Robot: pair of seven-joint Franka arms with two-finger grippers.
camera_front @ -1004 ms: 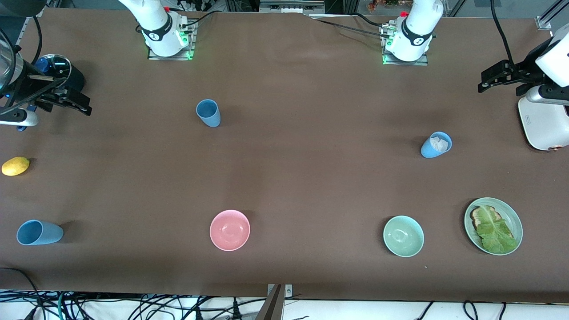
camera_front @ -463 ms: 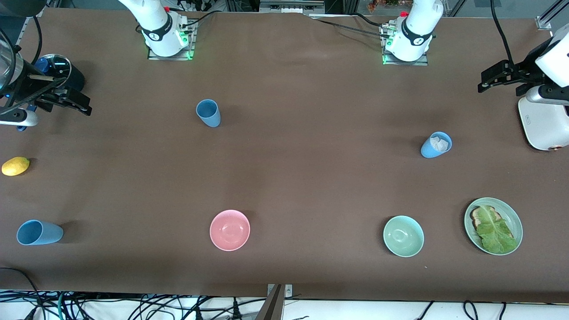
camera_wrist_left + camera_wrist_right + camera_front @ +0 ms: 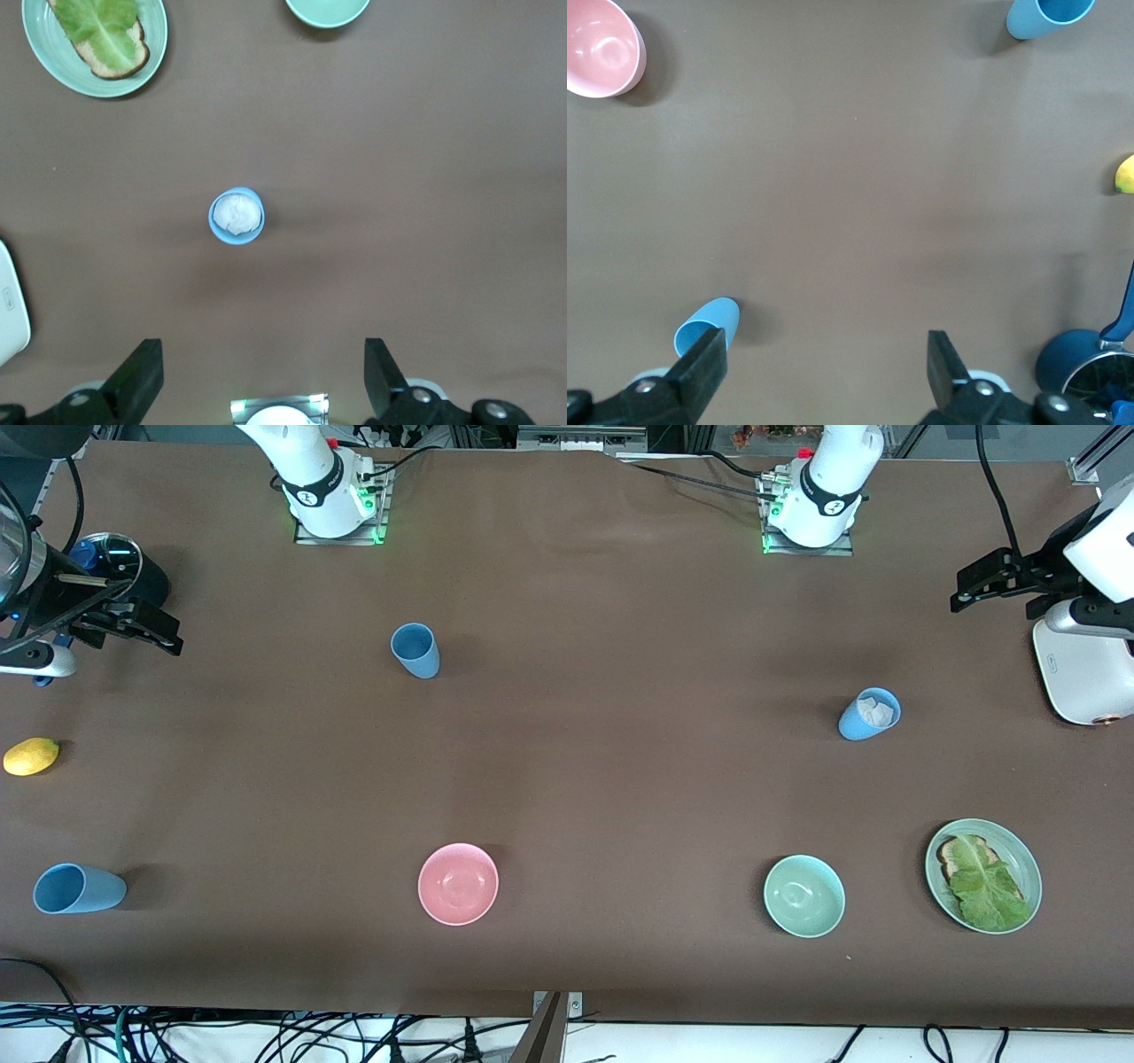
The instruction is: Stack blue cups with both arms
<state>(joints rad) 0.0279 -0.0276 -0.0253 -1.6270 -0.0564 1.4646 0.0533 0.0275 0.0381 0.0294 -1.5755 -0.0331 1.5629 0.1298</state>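
brown tabletop [image 3: 620, 646] | three blue cups [image 3: 415, 650] apart, one holds crumpled paper [image 3: 869, 713] | left tool [image 3: 992, 583] upper right, spread, empty | right tool [image 3: 133, 627] upper left, spread, empty

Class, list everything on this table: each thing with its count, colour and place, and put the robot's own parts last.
blue cups: three, light blue; one by the right arm's base, one holding something white, one at the right arm's end.
pink bowl: one, near front camera.
green bowl: one, beside plate.
plate: one, green, toast and lettuce.
lemon: one, yellow.
navy pot: one.
white appliance: one.
left gripper: open, raised.
right gripper: open, raised.
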